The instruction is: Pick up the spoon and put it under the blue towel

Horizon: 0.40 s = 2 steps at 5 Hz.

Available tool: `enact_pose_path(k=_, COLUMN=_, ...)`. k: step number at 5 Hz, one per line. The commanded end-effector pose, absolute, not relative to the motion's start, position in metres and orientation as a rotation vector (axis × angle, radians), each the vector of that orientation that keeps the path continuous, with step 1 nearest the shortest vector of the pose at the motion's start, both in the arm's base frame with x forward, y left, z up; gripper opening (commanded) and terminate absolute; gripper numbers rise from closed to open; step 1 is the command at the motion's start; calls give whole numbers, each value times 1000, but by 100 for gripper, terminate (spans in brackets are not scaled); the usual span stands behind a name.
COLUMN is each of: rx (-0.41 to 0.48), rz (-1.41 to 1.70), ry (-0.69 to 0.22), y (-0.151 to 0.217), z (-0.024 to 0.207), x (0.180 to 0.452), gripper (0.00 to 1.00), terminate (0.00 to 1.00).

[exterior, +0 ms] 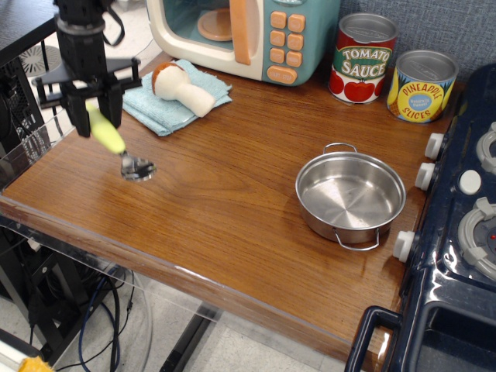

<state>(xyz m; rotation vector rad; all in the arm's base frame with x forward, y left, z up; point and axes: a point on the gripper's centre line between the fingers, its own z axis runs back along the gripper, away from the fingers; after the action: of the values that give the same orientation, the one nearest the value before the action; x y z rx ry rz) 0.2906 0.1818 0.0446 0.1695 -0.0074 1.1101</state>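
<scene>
My gripper (94, 108) is at the left side of the wooden table, shut on the pale yellow-green handle of the spoon (118, 146). The spoon tilts down to the right, and its silver bowl is at or just above the table surface; I cannot tell if it touches. The blue towel (169, 99) lies folded at the back left, up and to the right of the gripper, apart from the spoon. A toy mushroom (181, 87) with a brown cap lies on top of the towel.
A toy microwave (246, 31) stands behind the towel. A steel pot (350, 195) sits at the right. Tomato sauce (364, 58) and pineapple (421, 86) cans stand at the back right. A toy stove (457, 232) borders the right edge. The table's left edge (31, 174) is close to the gripper.
</scene>
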Motion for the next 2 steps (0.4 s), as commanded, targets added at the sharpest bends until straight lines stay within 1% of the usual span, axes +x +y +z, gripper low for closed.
enact_pose_path(k=1, rx=210, rz=1119, ry=-20, y=169, z=30, x=295, gripper=0, terminate=0)
enact_pose_path(k=2, rx=228, rz=1122, ry=-5, y=170, z=26, x=296, gripper=0, terminate=0)
